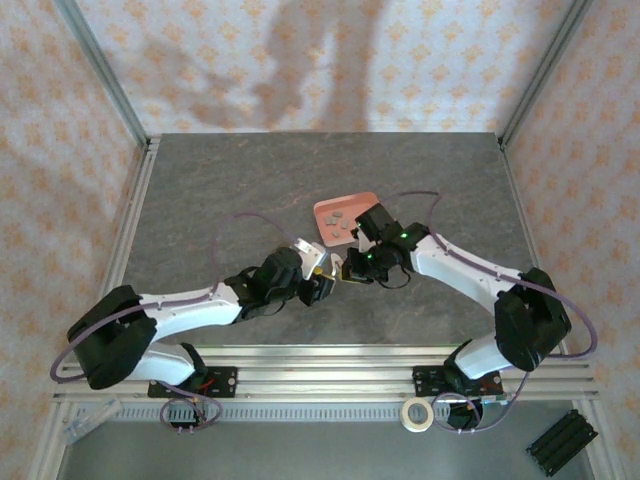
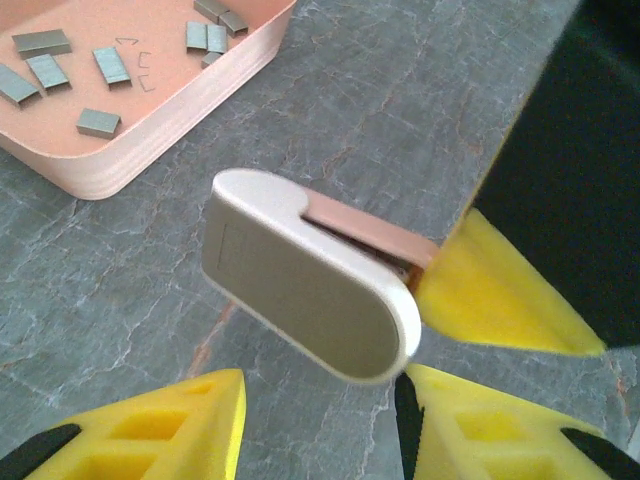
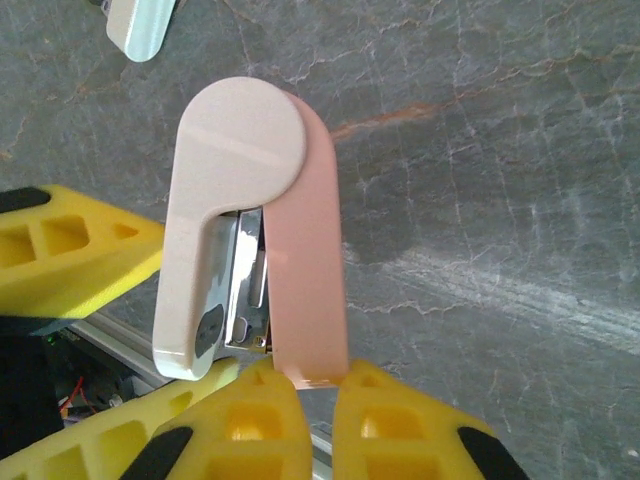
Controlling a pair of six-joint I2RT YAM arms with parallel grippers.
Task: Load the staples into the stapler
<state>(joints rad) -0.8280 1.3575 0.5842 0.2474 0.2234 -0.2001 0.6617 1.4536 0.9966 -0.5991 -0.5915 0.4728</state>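
The stapler (image 3: 250, 200) is held hinged open above the surface (image 3: 500, 150), its pink top arm clamped in the right tool (image 3: 305, 420); the left tool (image 2: 320, 420) is parted beside it; the staples (image 2: 110, 65) are found unloaded in the tray (image 2: 150, 160).

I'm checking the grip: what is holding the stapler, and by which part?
The right gripper holds the stapler, clamped on the end of its pink part, opposite the rounded end. The left gripper is open beside it, not gripping it.
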